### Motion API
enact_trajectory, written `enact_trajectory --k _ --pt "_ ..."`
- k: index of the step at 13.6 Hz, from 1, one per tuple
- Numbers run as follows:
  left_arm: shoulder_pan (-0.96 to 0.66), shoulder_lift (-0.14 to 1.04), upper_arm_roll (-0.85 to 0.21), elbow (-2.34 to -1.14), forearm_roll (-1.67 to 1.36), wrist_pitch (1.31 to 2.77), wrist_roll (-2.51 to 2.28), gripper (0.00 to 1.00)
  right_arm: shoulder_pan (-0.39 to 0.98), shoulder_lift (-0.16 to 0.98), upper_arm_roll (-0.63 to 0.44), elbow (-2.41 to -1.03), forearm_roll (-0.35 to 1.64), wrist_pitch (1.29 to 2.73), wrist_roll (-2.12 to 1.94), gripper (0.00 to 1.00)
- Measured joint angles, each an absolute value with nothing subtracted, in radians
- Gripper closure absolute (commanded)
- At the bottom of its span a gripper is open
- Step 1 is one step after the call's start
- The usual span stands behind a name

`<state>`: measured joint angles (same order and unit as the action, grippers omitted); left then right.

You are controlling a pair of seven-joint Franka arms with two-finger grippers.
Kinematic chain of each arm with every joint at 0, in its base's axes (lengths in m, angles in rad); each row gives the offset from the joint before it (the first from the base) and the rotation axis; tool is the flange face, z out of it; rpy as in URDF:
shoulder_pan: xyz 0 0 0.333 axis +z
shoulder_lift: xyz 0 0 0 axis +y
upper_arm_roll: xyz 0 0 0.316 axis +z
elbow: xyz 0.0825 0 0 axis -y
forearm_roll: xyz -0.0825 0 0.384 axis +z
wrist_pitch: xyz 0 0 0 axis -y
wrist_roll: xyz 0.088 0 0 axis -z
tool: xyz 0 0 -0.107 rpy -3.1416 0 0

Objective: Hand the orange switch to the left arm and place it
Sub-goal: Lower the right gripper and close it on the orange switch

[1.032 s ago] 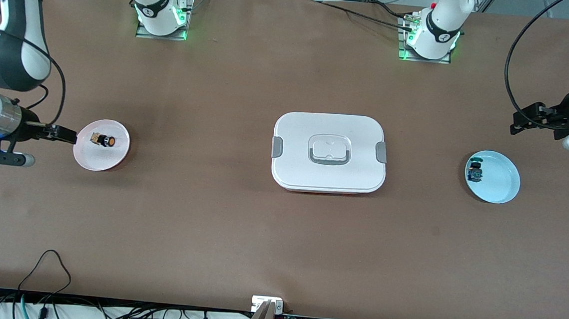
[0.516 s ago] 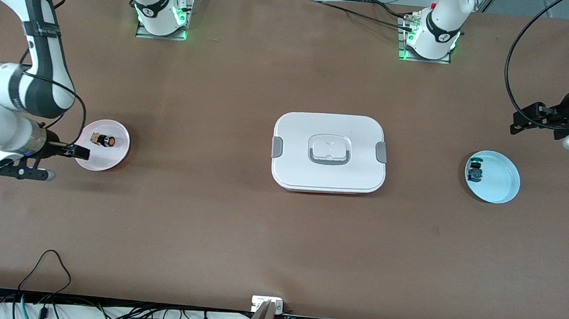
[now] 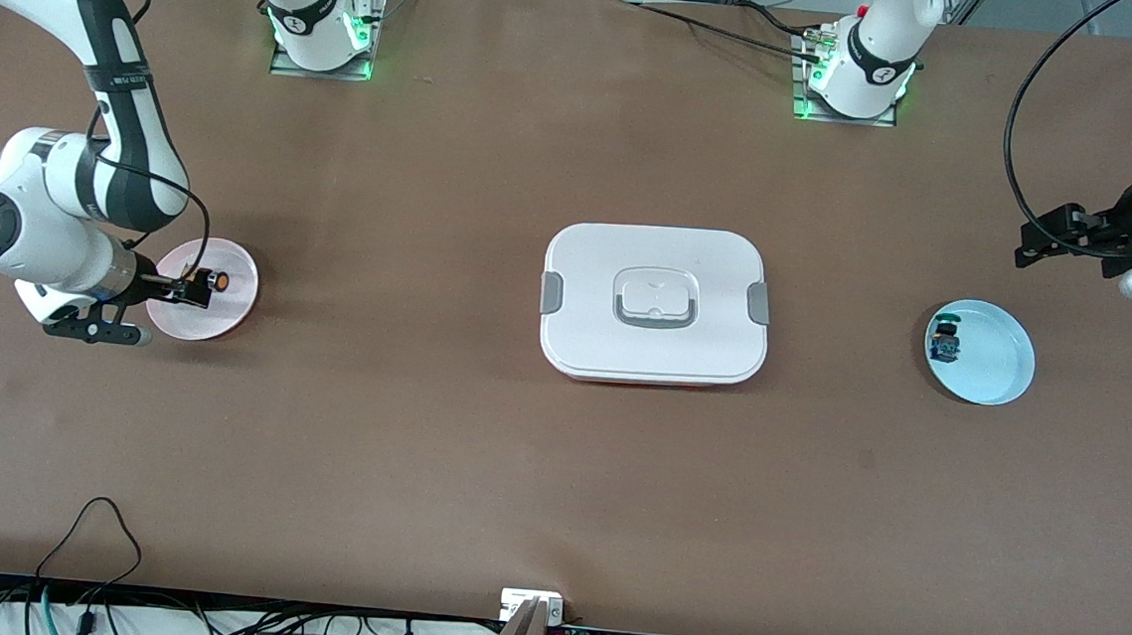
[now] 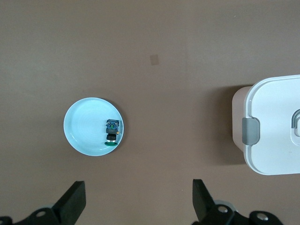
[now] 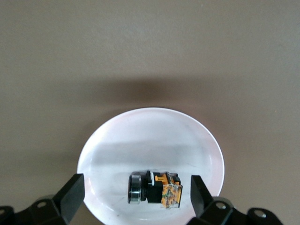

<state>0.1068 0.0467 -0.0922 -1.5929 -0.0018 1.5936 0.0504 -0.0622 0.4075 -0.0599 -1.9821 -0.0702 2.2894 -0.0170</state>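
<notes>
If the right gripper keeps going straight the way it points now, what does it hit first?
Most likely the orange switch: the right gripper is open, its fingers either side of the switch lying on the pink plate. How high it is above the plate is unclear.

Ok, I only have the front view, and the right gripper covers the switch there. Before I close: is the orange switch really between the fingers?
Observer: Yes. In the right wrist view the orange switch lies on its side on the pink plate, between the open fingers of the right gripper.
Operator: Which way does its cap point?
Observer: Toward one finger, with the tan body toward the other, so the switch lies along the closing line.
Operator: And the left gripper?
Observer: The left gripper waits open, high over the table. Its wrist view looks down on the blue plate with the green-capped switch lying in it, and on one end of the box.
</notes>
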Motion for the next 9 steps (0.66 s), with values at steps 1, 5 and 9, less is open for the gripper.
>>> enact_trajectory --k 1,5,9 --pt "0.107 0.047 -0.092 -1.593 -0.002 1.594 0.05 0.0 -0.071 0.409 -0.061 -2.009 -0.07 2.321 -0.017 0.0" --pt "0.107 0.047 -0.092 -1.593 -0.002 1.593 0.05 0.0 -0.089 0.422 -0.062 -2.071 -0.07 2.378 -0.008 0.0" --pt "0.107 0.047 -0.092 -1.592 -0.002 1.593 0.05 0.0 -0.089 0.441 -0.062 -2.102 -0.07 2.411 0.023 0.0"
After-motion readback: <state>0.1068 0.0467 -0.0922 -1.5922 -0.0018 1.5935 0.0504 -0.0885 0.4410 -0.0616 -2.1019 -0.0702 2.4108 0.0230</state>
